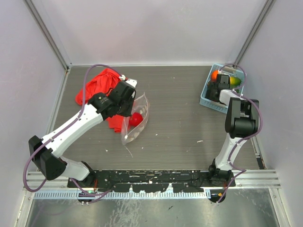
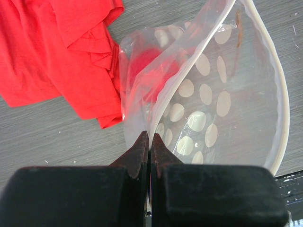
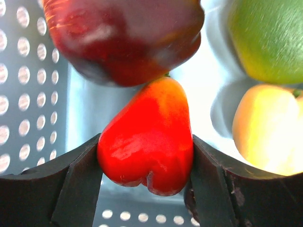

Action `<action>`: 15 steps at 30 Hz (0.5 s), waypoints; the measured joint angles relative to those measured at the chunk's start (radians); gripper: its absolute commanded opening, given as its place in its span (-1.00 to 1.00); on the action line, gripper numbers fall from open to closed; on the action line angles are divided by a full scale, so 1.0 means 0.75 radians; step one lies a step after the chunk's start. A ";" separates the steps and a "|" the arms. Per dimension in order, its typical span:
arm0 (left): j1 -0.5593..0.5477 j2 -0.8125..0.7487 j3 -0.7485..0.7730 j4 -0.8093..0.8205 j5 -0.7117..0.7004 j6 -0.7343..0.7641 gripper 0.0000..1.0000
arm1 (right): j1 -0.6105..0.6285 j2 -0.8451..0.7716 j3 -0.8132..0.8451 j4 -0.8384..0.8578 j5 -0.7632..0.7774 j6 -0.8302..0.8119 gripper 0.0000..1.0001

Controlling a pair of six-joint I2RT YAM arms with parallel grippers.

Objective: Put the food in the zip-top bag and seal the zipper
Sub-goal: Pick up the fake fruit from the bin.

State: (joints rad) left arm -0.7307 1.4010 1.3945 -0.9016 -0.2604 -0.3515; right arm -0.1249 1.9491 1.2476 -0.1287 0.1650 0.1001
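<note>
The clear dotted zip-top bag hangs from my left gripper, mid-left over the table, with a red toy food inside. In the left wrist view my left gripper is shut on the bag's whitish zipper rim, holding the mouth open; red food shows through the plastic. My right gripper is down in the light blue basket, shut on a red toy pepper. A dark red fruit, a green one and a yellow one lie around it.
A red cloth lies bunched at the left, touching the bag; it also shows in the left wrist view. The basket stands at the far right by the wall, with orange and green food showing.
</note>
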 measured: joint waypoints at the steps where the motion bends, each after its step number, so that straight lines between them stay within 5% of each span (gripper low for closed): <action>1: 0.000 0.000 0.000 0.000 0.001 0.000 -1.00 | 0.002 -0.017 -0.021 0.001 -0.015 0.009 0.02; 15: 0.003 0.000 0.000 0.000 0.006 0.000 -1.00 | 0.017 -0.253 -0.135 -0.083 -0.070 0.048 0.02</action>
State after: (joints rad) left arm -0.7288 1.4010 1.3945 -0.9016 -0.2558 -0.3515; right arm -0.1120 1.7592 1.1461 -0.1913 0.1123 0.1360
